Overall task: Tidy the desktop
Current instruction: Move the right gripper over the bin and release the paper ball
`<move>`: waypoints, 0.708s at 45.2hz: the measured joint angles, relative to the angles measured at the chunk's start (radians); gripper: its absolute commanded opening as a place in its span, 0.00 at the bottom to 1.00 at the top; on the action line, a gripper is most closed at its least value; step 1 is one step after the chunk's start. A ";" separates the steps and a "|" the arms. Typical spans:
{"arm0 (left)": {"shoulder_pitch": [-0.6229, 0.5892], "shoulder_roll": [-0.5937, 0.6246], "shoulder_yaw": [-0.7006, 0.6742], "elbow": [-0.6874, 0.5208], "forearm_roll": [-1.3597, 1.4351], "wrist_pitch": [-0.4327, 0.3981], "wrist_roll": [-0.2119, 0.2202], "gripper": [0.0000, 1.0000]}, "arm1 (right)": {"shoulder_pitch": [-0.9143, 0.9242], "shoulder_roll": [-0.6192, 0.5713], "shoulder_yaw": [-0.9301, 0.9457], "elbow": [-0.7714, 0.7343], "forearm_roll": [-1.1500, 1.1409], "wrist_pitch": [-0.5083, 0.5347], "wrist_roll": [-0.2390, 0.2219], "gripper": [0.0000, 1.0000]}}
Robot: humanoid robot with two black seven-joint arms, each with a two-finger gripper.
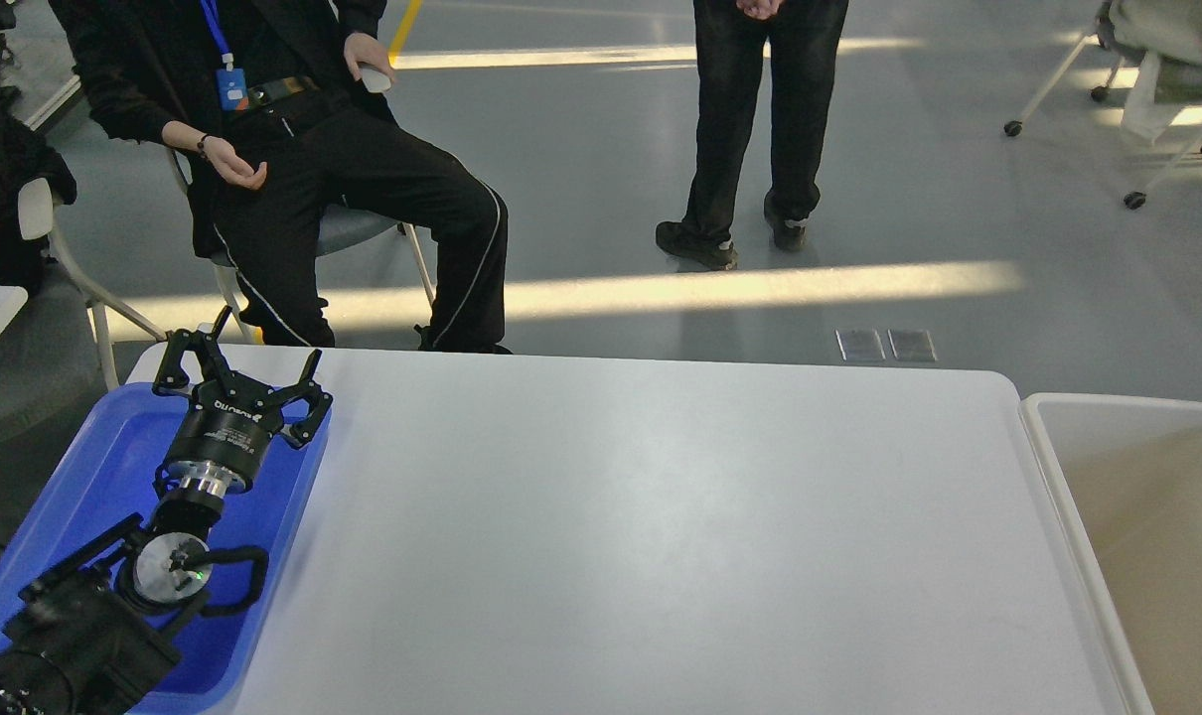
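The desktop (641, 526) is a wide plain white tabletop with rounded corners, and only a blue tray lies on its surface. My left gripper (245, 350) hangs over the far end of the blue tray (94, 467) at the table's left side. Its two fingers are spread wide apart and hold nothing. My left arm runs back to the bottom left corner. My right gripper is out of view.
An off-white rimmed bin (1137, 516) stands against the table's right edge. A seated person (343, 179) is just beyond the far left table edge, and a standing person (750, 119) is farther back. Chairs stand at far left and far right.
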 measured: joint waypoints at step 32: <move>0.000 0.000 0.000 0.000 0.000 0.000 0.000 1.00 | -0.258 0.471 0.200 -0.525 0.025 0.070 -0.014 0.00</move>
